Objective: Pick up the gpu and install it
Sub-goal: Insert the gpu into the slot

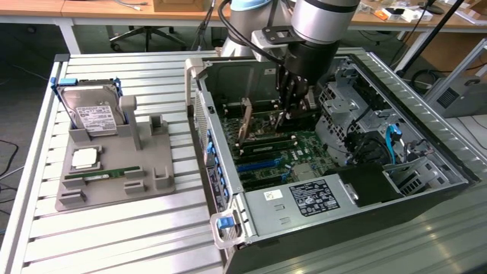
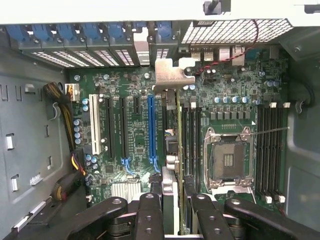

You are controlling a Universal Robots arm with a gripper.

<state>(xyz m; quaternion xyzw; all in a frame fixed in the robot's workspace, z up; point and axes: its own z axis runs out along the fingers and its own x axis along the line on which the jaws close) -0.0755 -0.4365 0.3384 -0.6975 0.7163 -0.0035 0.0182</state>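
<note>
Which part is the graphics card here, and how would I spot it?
Find the open computer case on the exterior view's right, then the gripper reaching down into it. The gpu is the thin card standing on edge in its grip above the green motherboard. Unlike the memory stick and hard drive out on the grey stand, it has a silver bracket at one end.

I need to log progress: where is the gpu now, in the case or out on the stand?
In the case: the gpu stands on edge over the motherboard, clamped in the claw.
</note>
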